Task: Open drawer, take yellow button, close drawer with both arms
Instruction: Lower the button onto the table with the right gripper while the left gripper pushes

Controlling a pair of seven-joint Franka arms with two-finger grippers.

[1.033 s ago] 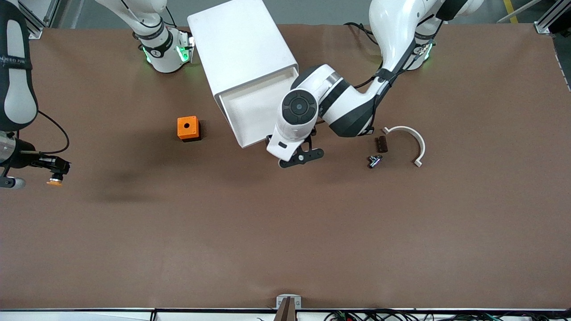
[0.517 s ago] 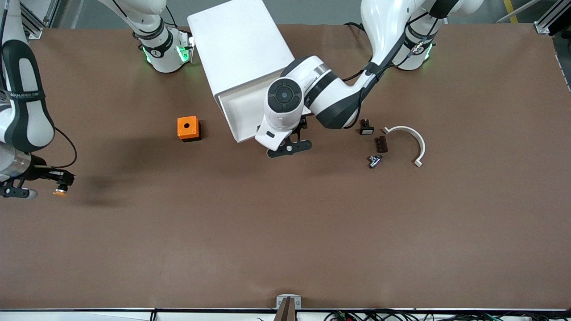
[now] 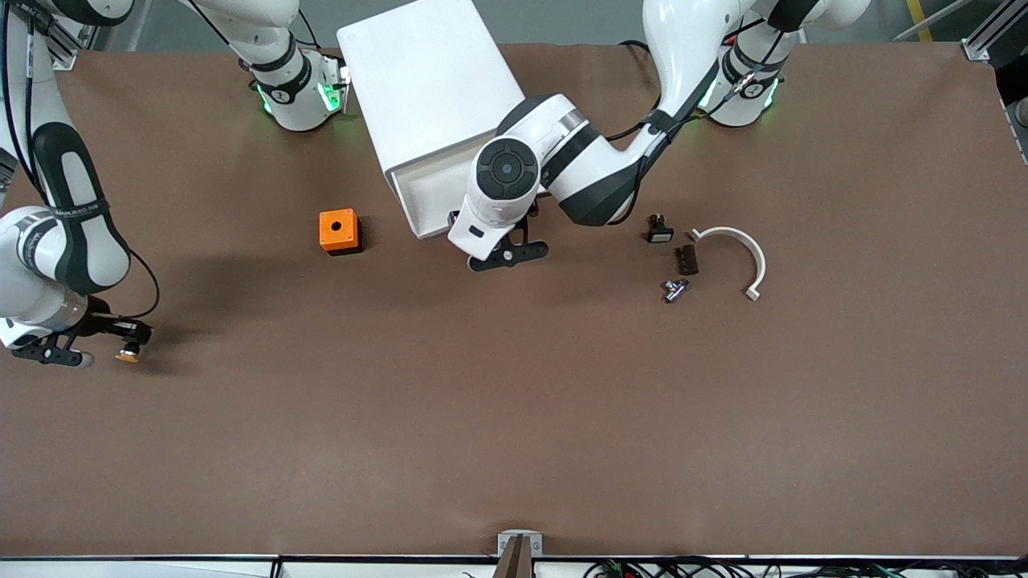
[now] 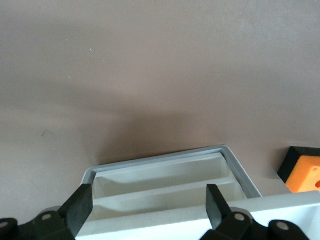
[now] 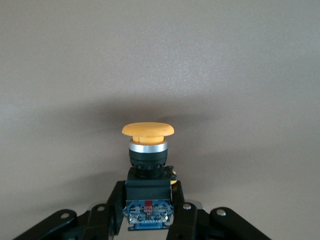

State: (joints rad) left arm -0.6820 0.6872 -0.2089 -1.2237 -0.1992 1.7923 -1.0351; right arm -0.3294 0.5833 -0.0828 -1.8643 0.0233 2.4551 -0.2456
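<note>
**Observer:** Since a second ago, your right gripper (image 3: 120, 341) has sunk lower over the table (image 3: 514, 417) at the right arm's end, and your left gripper (image 3: 506, 255) has pressed in on the drawer (image 3: 430, 197), which shows far less tray than it did.

**Operator:** What does each hand carry?

**Observer:** Nearest the front camera, the right gripper is clamped on the button (image 5: 148, 150), pads on the black-and-blue body, orange cap pointing away from the wrist, bare brown tabletop under it. Left gripper's fingers (image 4: 80, 205) stand wide, holding nothing, at the drawer front.

**Operator:** How do I finish the push well?

**Observer:** My read: keep the wide jaws square to the cream front and drive straight along the drawer's line into the cabinet (image 3: 430, 80). It sits skewed on the table, so match that angle or the tray may bind. Keep the right hand's grip firm; lower gently if you mean to set the button down.

**Operator:** Anything I can't trust?

**Observer:** Plenty.
- Whether the fingers touch the drawer front: cannot tell; the left arm's wrist covers that spot from the front.
- The right wrist view does not show whether the button's cap clears the table.
- The three lower drawers are not visible.
- Farther off, the orange cube (image 3: 338, 231) sits beside the cabinet, untouched; small loose parts (image 3: 679, 261) lie toward the left arm's end, too small to identify.
</note>
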